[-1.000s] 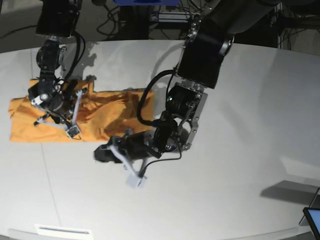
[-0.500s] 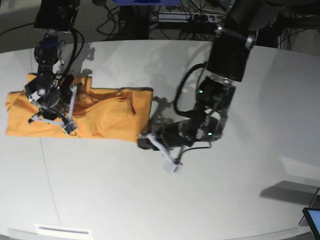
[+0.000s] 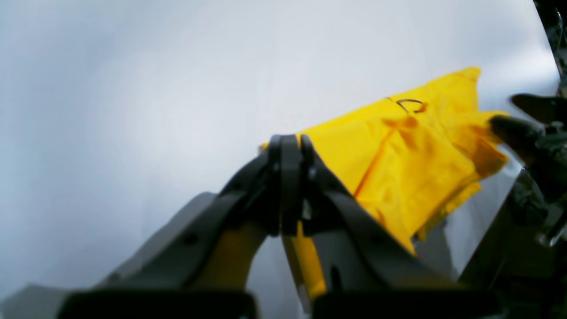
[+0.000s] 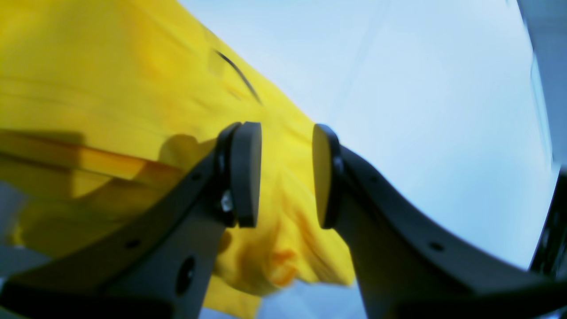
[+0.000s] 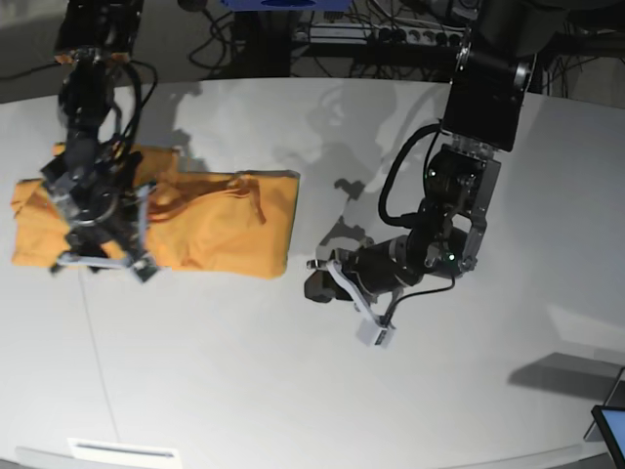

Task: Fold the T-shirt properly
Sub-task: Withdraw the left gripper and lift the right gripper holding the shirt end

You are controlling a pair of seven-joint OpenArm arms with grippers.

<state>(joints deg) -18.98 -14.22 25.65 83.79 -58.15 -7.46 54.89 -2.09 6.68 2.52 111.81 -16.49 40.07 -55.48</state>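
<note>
The left gripper (image 5: 319,284), a pair of dark curved plastic fingers (image 3: 283,186), is clenched tight with nothing between the pads, its tips hovering well above the bare table just beside the near edge of the shirt. The right gripper (image 4: 285,175) stands released, its two flat round black pads (image 4: 246,173) parted with a clear gap, and it hangs above the far end of the cloth without pinching it.

The soft orange-yellow short-sleeved cloth T-shirt (image 5: 210,230) lies on the smooth white round-edged table (image 5: 293,381) as a long, roughly rectangular folded bundle. One short end points toward the left gripper, apart from it; the other end sits under the right gripper (image 5: 98,230). The fabric is matte and rumpled, with soft creases and layered folds showing along its edge (image 3: 425,177). A small dark looped mark (image 3: 412,105) shows near one border of the cloth in the left wrist view. Black cables loop along both arms
</note>
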